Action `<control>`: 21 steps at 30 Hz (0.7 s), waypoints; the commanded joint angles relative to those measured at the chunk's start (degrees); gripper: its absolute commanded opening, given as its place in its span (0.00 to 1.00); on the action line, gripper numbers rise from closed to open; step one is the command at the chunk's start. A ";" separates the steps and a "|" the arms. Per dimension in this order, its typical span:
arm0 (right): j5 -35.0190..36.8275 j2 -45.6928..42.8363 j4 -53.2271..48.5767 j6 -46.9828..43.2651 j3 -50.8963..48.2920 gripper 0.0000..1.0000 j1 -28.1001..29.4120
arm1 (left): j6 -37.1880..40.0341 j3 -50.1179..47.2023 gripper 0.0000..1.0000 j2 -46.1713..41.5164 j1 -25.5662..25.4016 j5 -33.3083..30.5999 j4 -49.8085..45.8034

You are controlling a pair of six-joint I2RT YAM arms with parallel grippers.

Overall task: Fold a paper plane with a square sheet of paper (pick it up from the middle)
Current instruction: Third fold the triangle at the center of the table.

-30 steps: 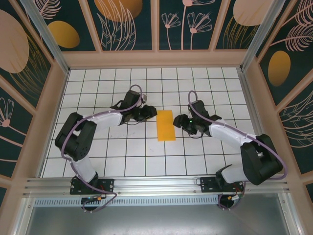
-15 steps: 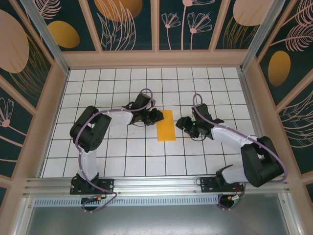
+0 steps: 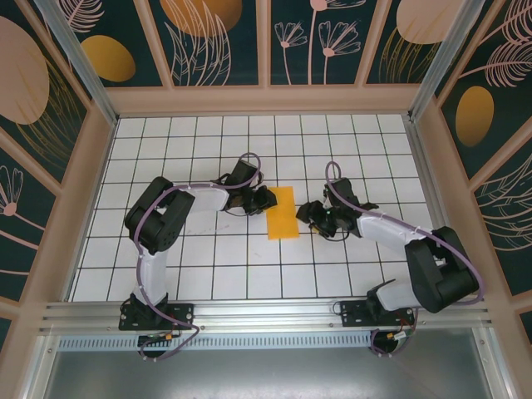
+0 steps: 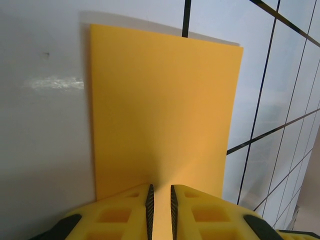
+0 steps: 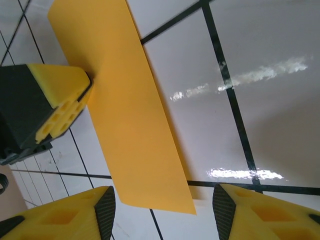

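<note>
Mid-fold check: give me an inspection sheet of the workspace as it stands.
Surface: white gridded table, glossy.
Job's things: orange paper, a narrow rectangle lying flat mid-table.
Clutter: nothing seen.
Grippers: left gripper at the paper's left edge, a narrow slit between its fingers, grip unclear; right gripper open, just right of the paper.
Cables: purple cables along both arms, off the paper.
Surroundings: dark floral panels in a wooden frame.

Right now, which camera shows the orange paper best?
The top camera: the paper lies flat, mostly visible, its upper-left corner hidden by the left gripper. The left wrist view shows it close, near edge hidden behind the jaws. The right wrist view shows it slanted, far end cut off.
</note>
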 commanded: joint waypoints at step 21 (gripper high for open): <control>-6.30 4.97 7.80 0.82 -1.89 0.48 4.10 | 0.64 -1.84 0.19 2.67 -0.28 -3.48 -4.16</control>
